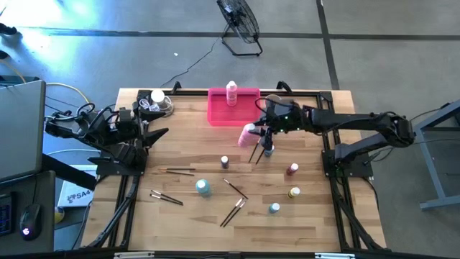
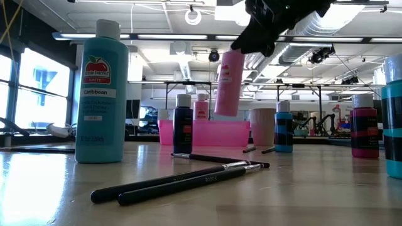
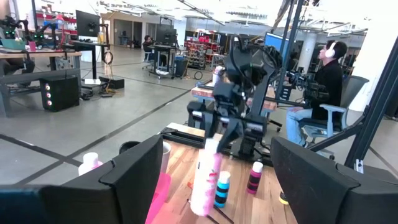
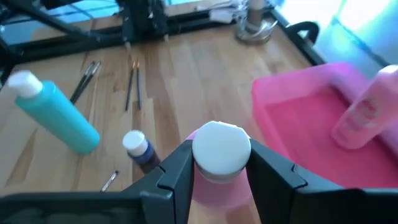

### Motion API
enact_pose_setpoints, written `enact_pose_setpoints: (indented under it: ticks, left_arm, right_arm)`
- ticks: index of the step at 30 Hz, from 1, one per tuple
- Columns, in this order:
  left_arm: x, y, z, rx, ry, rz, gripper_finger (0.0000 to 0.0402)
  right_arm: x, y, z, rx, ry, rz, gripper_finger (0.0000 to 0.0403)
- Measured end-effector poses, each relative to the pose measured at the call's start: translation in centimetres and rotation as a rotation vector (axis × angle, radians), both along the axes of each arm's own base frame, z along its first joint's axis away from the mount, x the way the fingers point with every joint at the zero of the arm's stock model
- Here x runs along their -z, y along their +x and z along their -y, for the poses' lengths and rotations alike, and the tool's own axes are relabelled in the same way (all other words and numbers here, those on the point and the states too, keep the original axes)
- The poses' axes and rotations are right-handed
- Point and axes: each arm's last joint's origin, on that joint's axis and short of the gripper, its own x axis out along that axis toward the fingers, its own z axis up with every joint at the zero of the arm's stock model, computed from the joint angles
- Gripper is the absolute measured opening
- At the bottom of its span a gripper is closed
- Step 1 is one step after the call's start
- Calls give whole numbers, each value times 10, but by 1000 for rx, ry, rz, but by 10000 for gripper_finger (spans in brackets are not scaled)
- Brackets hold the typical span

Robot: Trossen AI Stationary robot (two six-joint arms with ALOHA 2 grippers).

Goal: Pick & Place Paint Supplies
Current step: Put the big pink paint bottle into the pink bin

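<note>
Near tray's front edge | right gripper fingers clamp tall pink white-capped bottle, lifted toward bright pink rectangular tray | left gripper fingers wide, waiting far left

Two dark, matt black six-joint arms were seen in the high view, each built of blocky angular housings joined by rounded joints. The left arm was mounted on a black splayed base near the tabletop's left edge, with black cables looped about its rear joints. The right arm was carried on a like black base near the right edge, its long links slimmer and tube-like. The left gripper was formed of two broad, flat, black fingers with bevelled edges. The right gripper was made of two black, wedge-shaped fingers with stepped, angular inner faces.
</note>
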Motion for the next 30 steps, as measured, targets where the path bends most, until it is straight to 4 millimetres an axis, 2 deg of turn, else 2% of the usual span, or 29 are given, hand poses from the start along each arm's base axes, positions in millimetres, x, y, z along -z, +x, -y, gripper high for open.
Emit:
enact_pose_setpoints:
  ticks: [8, 12, 15, 21, 30]
  left_arm:
    - [0, 0, 0, -6, -1, 0, 294]
    - [0, 0, 0, -6, -1, 0, 294]
    - [0, 0, 0, -5, -1, 0, 294]
    - [0, 0, 0, -5, 0, 0, 294]
    - [0, 0, 0, -4, 0, 0, 294]
  right_arm:
    - [-55, -1, 6, 33, -87, 27, 125]
    - [-80, -5, 21, 93, -109, 96, 116]
    - [-90, -10, 35, 148, -118, 118, 113]
    - [-93, -15, 59, 234, -127, 125, 117]
    - [-59, 9, 95, 256, -78, 51, 116]
